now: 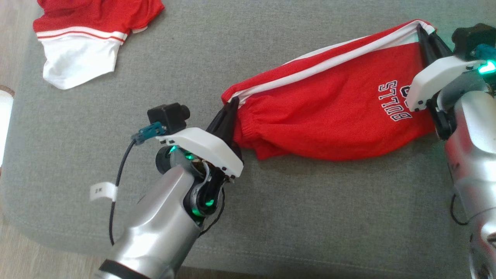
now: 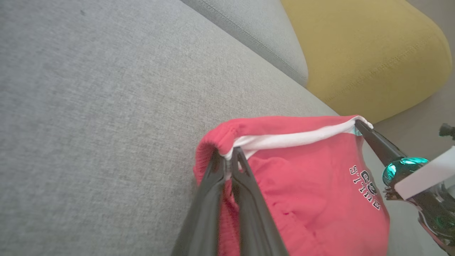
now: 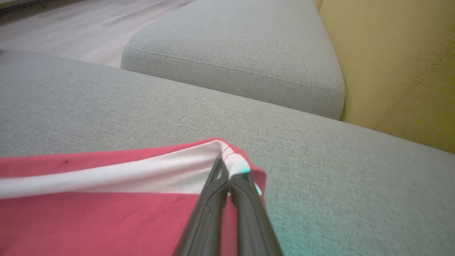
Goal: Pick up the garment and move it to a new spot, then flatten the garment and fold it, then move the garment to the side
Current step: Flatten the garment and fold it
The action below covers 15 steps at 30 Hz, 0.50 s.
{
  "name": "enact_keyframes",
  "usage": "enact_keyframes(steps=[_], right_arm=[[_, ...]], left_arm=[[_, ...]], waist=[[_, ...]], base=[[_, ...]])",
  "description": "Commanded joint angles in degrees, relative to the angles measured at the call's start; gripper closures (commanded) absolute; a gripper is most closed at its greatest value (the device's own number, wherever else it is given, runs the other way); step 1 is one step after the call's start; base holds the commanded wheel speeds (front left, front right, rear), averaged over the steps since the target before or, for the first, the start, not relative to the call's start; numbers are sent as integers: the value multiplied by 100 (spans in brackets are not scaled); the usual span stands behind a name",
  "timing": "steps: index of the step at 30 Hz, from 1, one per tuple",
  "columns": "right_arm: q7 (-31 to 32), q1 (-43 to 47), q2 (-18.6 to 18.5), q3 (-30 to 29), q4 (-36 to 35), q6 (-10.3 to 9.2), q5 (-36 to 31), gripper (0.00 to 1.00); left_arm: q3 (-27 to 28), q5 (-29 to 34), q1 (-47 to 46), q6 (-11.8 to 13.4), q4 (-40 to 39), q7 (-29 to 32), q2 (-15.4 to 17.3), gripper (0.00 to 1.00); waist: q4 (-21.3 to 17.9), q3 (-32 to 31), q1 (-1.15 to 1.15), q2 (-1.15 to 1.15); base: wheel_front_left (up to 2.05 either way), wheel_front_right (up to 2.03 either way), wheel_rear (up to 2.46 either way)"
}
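A pair of red shorts (image 1: 329, 112) with a white side stripe and dark lettering is stretched between my two grippers just above the grey cushion (image 1: 271, 217). My left gripper (image 1: 233, 102) is shut on the elastic waistband corner, with the same gripper (image 2: 227, 156) pinching that waistband in the left wrist view. My right gripper (image 1: 420, 29) is shut on the hem corner at the far right; the wrist view shows it (image 3: 224, 165) clamping the white stripe's end. The shorts (image 3: 106, 213) sag below the held edge.
A second red and white garment (image 1: 89, 35) lies crumpled at the cushion's far left corner. Another grey cushion (image 3: 234, 53) and a yellow cushion (image 2: 366, 49) lie beyond. Wooden floor (image 3: 71, 28) shows past the cushion's edge.
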Motion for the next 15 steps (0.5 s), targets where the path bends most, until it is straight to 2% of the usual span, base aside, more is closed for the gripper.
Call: enact_keyframes(steps=[1,2,3,4,5,6,10,15], right_arm=[[-43,-154,-48,65,-93,37,-26,100],[-57,-213,-49,40,21,37,-39,100],[-86,-268,-49,16,126,37,-53,95],[-112,-318,-50,-24,229,37,-61,71],[-152,-363,-51,-53,319,37,-77,41],[-208,-403,-59,-83,396,37,-98,0],[-365,-509,-25,-137,675,37,-127,0],[-503,-532,-3,-92,922,37,-27,0]], left_arm=[[114,-17,-204,39,-132,-76,56,99],[66,-33,-234,47,-118,-116,56,65],[18,-40,-259,51,-111,-159,56,37],[-30,-23,-281,52,-112,-203,56,0],[-68,-1,-293,54,-118,-245,56,0],[-96,32,-300,52,-130,-287,56,0],[-60,190,-194,40,-293,-431,91,0],[111,608,230,143,-812,-511,356,0]], waist=[[14,5,-1,0],[22,6,-1,0],[29,4,-1,0],[33,-2,-1,0],[35,-12,-1,0],[37,-26,-1,0],[9,-137,-1,0],[-70,-368,-1,0]], base=[[0,0,0],[0,0,0],[0,0,0],[0,0,0],[0,0,0],[0,0,0],[0,0,0],[0,0,0]])
